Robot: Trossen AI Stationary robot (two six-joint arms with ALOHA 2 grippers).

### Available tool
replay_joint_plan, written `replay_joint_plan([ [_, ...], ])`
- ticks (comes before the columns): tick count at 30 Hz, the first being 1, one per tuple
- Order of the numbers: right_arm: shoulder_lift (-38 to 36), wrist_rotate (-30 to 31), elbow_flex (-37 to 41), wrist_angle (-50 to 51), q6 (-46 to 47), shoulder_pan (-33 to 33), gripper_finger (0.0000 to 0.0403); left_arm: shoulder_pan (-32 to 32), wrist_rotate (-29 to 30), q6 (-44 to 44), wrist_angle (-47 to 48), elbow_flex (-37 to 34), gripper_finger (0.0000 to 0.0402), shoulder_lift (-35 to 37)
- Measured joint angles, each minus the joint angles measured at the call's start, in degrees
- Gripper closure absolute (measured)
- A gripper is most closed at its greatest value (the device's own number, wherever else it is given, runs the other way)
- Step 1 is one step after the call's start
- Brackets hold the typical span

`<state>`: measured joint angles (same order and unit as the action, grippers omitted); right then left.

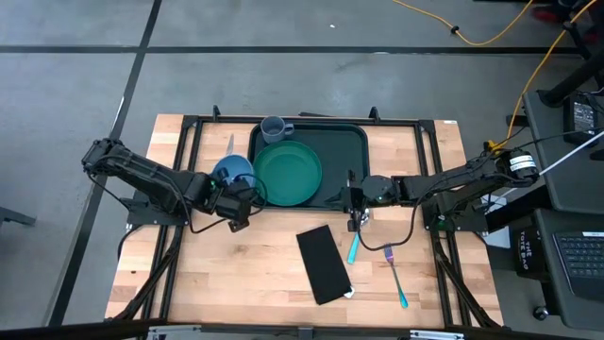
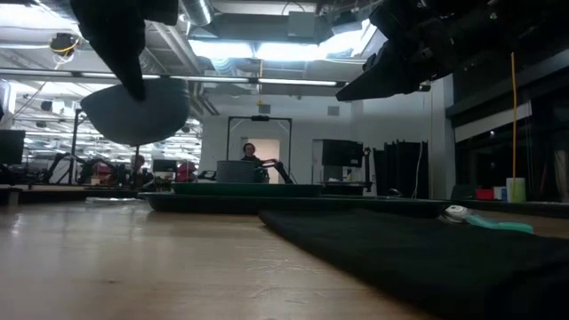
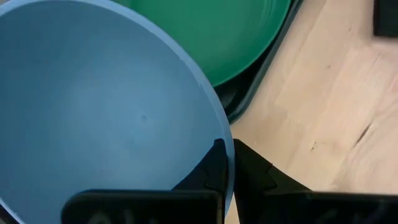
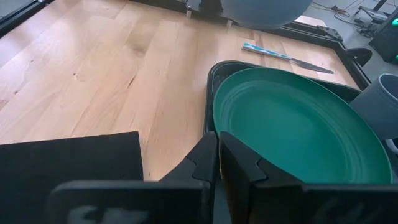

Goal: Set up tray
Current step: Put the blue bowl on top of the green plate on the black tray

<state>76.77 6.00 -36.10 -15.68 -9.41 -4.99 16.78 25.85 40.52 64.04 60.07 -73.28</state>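
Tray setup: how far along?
Done: plate and cup sit in the tray. In hand: left claw is shut on the blue bowl, lifted beside the tray's left edge. Right claw is shut and empty at the tray's right edge. Left: knife, napkin, spoon and fork remain on the table.

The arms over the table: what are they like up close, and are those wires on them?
Both are dark, jointed arms of boxy and rounded segments. Black cables loop beside the left gripper and hang under the right gripper. Each ends in two flat, black, angular fingers. The right arm has a white band near its base.
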Motion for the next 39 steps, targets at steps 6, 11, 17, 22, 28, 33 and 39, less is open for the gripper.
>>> replay_joint_plan([
  [6,0.0,0.01,0.0,-0.01,-0.02,0.0,0.0377,0.0,0.71,-2.28,-0.75,0.0,0.0399,0.0],
  [11,0.0,0.0,0.02,-0.01,-0.06,0.0,0.0377,0.0,0.7,-6.8,-4.52,0.0,0.0399,0.0],
  [17,0.0,0.01,0.02,-0.32,-0.07,0.0,0.0377,0.0,1.78,-13.95,-8.1,0.0,0.0399,0.0],
  [22,0.0,0.02,0.02,-0.36,-0.02,0.0,0.0377,-0.93,3.07,-18.03,-9.43,0.0,0.0399,0.0],
  [28,0.0,0.02,0.02,-0.92,-0.09,0.0,0.0377,-3.25,3.1,-24.47,-12.69,0.0,0.0399,-0.07],
  [33,0.0,0.02,0.02,-1.32,-0.1,0.0,0.0377,-4.99,3.03,-30.44,-16.93,0.0,0.0399,-0.43],
  [39,0.0,0.02,0.02,-1.3,-0.31,0.0,0.0377,-7.19,1.51,-38.6,-21.23,0.0,0.0399,-2.82],
])
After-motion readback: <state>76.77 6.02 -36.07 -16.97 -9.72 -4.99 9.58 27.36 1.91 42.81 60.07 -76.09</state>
